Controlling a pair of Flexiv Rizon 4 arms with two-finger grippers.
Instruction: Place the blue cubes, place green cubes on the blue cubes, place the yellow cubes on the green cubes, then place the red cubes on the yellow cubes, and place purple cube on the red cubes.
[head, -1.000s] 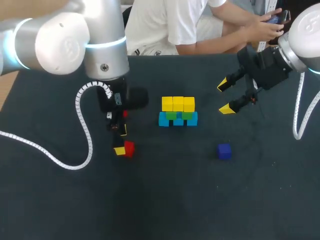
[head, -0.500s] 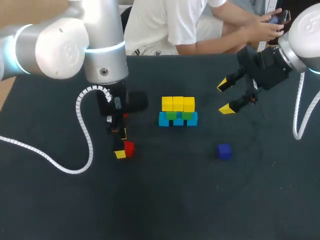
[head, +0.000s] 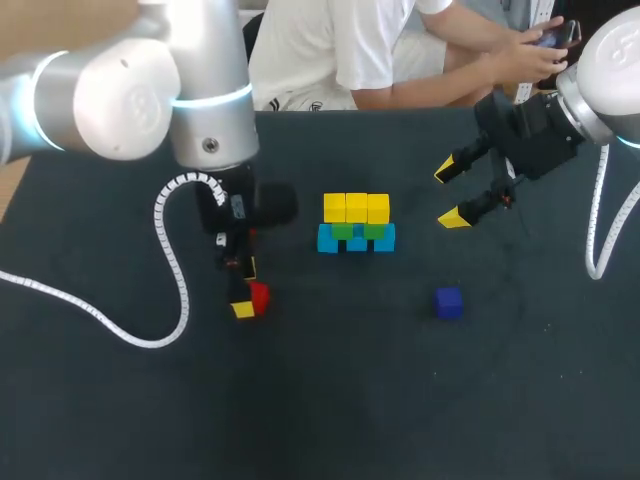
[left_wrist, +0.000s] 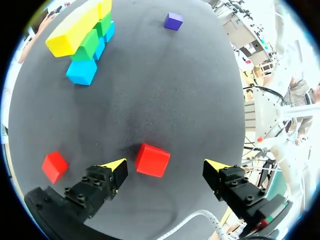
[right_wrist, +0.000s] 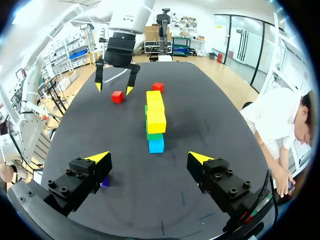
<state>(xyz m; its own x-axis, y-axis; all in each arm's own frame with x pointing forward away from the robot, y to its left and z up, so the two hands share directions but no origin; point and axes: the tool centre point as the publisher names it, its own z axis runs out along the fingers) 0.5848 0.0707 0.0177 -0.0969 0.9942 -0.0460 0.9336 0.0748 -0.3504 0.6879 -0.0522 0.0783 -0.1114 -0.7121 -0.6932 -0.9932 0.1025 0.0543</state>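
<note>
**Red cube** (left_wrist: 152, 160) lying on the dark worktop (head: 350, 400), between the spread fingers of the left gripper (left_wrist: 166, 166). It sits nearer one yellow tip, with a clear gap to the other, so nothing is pinched. A second red cube (left_wrist: 54, 166) lies beside the gripper. Well apart stands the stack: blue cubes (head: 356, 243), green cubes (head: 345, 231) on them, yellow cubes (head: 356, 207) on top. The purple cube (head: 449, 302) lies alone. The right gripper (head: 449, 194), fingers likewise spread and empty, hangs beyond the stack. Judged step: grasping a red cube. The cube is best centred first, with the fingers square to opposite faces and closing evenly, so that it neither twists nor skids.
</note>
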